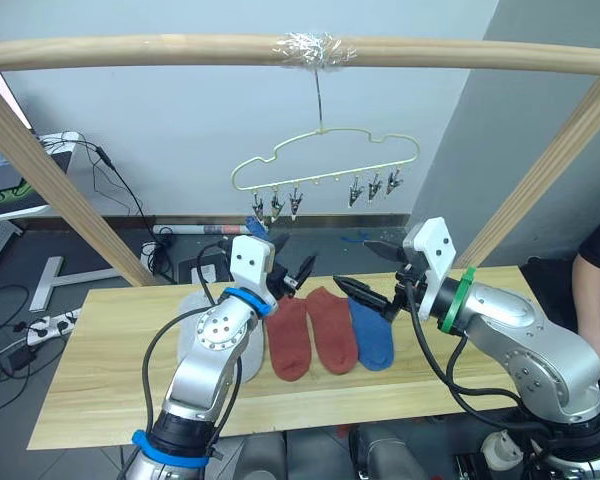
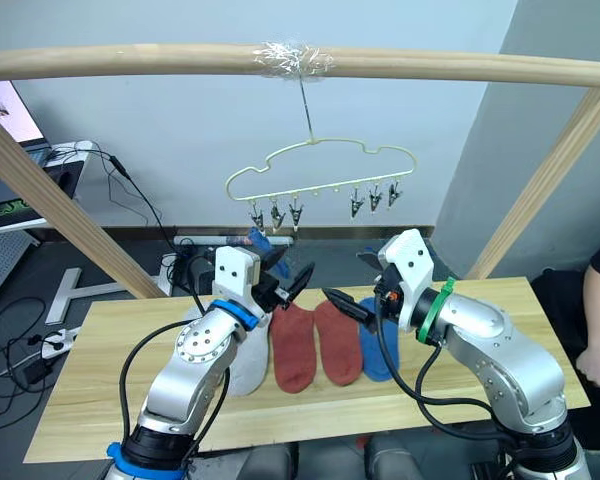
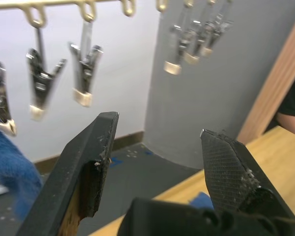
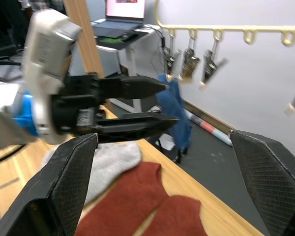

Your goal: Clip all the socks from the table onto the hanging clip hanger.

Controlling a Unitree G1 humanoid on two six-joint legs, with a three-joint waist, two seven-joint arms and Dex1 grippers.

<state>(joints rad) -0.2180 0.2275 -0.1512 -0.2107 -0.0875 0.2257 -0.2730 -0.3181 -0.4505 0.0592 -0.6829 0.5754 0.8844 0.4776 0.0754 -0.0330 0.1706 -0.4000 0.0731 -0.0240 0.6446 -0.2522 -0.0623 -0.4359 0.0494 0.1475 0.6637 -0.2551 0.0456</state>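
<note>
Lying flat on the table [image 1: 100, 390], close to the robot, are five socks side by side, each with its long side running from the near edge toward the far edge. From the robot's left to its right they are two grey socks [image 2: 248, 365], partly hidden under the left arm, then a red sock [image 1: 289, 338], another red sock [image 1: 333, 330], and a blue sock [image 1: 371, 334]. The red ones touch each other, and the blue one touches the second red one.

The left gripper [image 1: 292, 273] is up in the air just past the far ends of the second grey sock and the first red sock. Its fingers [image 3: 91, 162] are spread apart with nothing between them, and they point up and away toward the clips. The right gripper [image 1: 368, 270] is up over the far end of the blue sock. Its fingers [image 4: 265, 172] are spread wide too, with nothing in them, and they point toward the left gripper.

Farther back, a second blue sock [image 2: 258, 240] hangs down from the clip at the left end of the hanger [image 1: 325, 160], just beyond the left fingers. Its long side goes up and down. The other clips hang bare. The hanger's hook goes up to a wooden bar [image 1: 130, 50], where tape [image 1: 313, 47] is wrapped.
</note>
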